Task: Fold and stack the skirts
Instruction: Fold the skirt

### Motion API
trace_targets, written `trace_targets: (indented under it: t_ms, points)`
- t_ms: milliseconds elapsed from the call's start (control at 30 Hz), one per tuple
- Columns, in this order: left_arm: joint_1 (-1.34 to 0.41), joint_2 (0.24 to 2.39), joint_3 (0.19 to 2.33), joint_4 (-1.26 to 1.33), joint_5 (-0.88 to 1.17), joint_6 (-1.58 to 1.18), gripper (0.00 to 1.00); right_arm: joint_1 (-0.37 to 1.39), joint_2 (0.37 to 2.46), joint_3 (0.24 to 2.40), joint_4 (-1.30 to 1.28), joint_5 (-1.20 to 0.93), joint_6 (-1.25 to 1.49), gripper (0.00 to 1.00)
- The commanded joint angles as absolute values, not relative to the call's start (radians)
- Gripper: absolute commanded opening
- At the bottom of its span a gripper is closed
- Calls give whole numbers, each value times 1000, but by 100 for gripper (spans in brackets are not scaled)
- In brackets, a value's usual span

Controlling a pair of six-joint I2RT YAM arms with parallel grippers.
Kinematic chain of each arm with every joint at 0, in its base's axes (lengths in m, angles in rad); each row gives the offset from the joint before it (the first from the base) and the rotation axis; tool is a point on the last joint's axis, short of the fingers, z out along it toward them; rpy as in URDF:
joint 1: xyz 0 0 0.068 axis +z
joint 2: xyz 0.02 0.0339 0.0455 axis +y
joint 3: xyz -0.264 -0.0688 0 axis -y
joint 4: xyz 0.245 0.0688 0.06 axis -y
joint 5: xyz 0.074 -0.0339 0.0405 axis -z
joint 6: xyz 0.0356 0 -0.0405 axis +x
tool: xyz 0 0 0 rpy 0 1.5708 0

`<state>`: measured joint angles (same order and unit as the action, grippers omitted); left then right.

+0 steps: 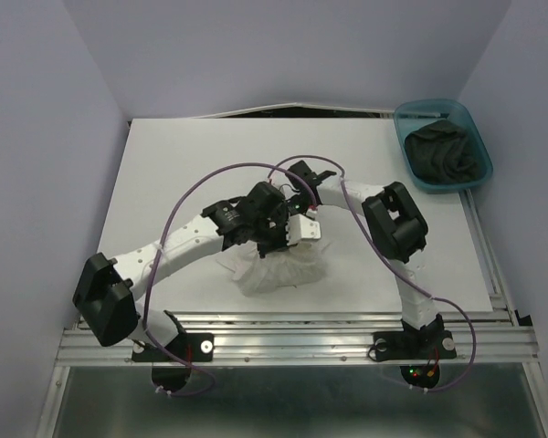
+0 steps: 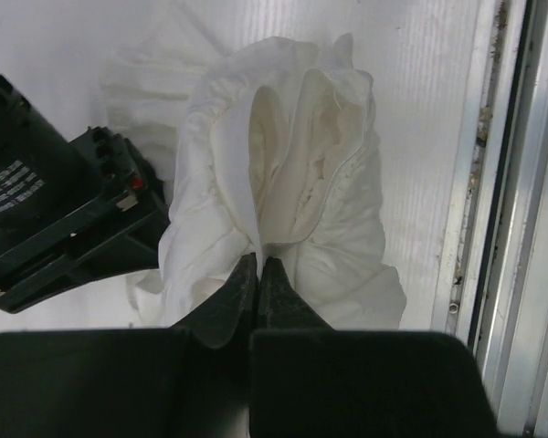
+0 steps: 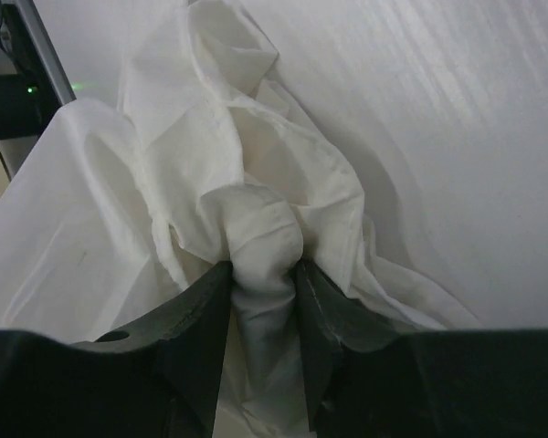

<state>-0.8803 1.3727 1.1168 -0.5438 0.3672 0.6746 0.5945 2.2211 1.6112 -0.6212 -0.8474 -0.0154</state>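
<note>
The white ruffle-tiered cloth skirt [image 1: 279, 269] lies bunched in a heap on the flat white table [image 1: 183, 173], near its front edge and roughly midway between the two arm bases. Both grippers are on it.

The left gripper [image 2: 258, 274] has its jaws pressed almost together, pinching a thin fold at the edge of the heap. The right gripper [image 3: 263, 274] has its jaws set apart around a thick wad of the same fabric, which bulges above the fingertips [image 3: 210, 292]; both pads press the wad. The charcoal-black cloth skirt [image 1: 447, 155] sits crumpled in the teal plastic bin [image 1: 404, 137] at the far right corner, well apart from the work.

Step in hand, as judged: spread the white skirt flat before folding.

- Lift both grips only enough to free the cloth from the table.
- Draw the grippers apart along one line until the fabric between them hangs taut.
- The right grip appears to hold several layers. If the cloth does not open out, release and regrip a single edge.
- Lower the skirt away from the front rail, so no hem drops over the table edge.
</note>
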Motion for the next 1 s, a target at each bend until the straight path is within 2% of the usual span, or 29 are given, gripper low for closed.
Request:
trace_targets:
  t_ms: [0,300,433,567,700,967]
  points:
    - [-821,1423,1186,-515,402,699,0,589,2148,1568,-604,-913,-25,39]
    - [-778,1488,1075,-365,364,692,0,589,2117,1562,-598,-930,-9,38]
    - [-775,1457,1002,-256,312,657,0,589,2128,1557,-598,-945,-3,32]
    - [-775,1399,966,-184,265,653,0,589,2140,1545,-598,-937,-3,31]
    - [-776,1374,963,-202,275,686,0,589,2146,1610,-600,-879,46,32]
    - [-779,1373,986,-314,360,732,0,473,2267,1917,-623,-877,152,33]
